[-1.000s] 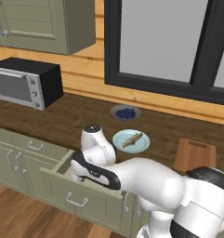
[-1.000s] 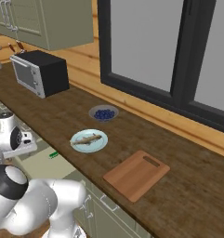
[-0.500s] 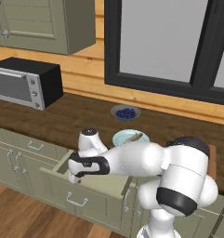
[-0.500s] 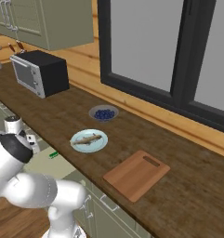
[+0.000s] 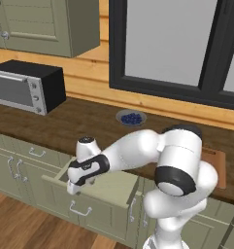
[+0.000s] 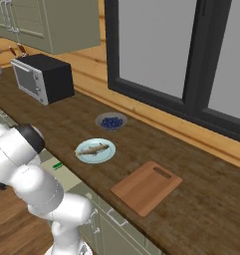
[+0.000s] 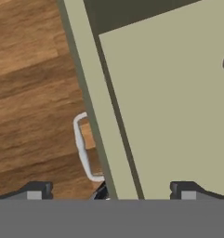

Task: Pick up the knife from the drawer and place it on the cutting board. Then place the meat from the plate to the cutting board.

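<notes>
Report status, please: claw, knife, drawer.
Claw open, empty, straddling the drawer front. Knife lies inside the drawer. Nothing in the way.

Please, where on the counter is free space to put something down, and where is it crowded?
The cutting board is bare. Free counter lies between the microwave and the bowl of berries, and behind the board toward the window. It is tighter where the bowl and the plate with the meat sit close together.

Kitchen: microwave [image 5: 28, 87], wooden counter [image 6: 201, 209], cabinets [image 5: 45, 24].
</notes>
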You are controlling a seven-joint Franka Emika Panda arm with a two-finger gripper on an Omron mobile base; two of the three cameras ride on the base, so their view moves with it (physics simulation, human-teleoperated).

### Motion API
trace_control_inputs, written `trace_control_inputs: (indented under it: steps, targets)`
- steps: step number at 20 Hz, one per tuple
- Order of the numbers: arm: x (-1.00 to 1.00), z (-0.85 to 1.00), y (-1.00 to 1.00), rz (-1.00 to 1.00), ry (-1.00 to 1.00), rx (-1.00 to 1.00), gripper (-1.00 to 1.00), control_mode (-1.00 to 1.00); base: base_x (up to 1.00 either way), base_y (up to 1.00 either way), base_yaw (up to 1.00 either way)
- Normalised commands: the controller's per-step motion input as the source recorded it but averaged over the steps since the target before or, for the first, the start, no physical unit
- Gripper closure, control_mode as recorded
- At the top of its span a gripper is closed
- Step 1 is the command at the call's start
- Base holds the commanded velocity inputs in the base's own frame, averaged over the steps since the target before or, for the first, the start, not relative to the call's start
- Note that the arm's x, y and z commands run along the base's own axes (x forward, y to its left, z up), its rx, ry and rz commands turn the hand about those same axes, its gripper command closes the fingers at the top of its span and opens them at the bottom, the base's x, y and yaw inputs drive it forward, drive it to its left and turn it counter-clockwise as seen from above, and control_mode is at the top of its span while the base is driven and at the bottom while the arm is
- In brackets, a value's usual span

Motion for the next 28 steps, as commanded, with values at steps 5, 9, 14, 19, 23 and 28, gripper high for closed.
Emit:
trace_control_inputs:
  steps: [5, 9, 14, 19, 23, 28]
  targets:
    - [0.07, -0.29, 0.03, 0.03, 0.05, 0.00, -1.00, -1.00, 0.00, 0.00, 0.00]
    - [0.12, -0.29, 0.06, 0.02, 0.06, 0.00, -1.00, -1.00, 0.00, 0.00, 0.00]
    - [0.09, -0.29, 0.14, 0.02, 0.08, 0.00, -1.00, -1.00, 0.00, 0.00, 0.00]
    - [-0.42, -0.33, 0.53, 0.01, 0.10, 0.00, -1.00, -1.00, 0.00, 0.00, 0.00]
    - [-0.94, -0.48, 0.79, 0.00, 0.11, 0.00, -1.00, -1.00, 0.00, 0.00, 0.00]
    - [-0.84, -0.14, 0.50, 0.00, 0.03, -0.01, -1.00, -1.00, 0.00, 0.00, 0.00]
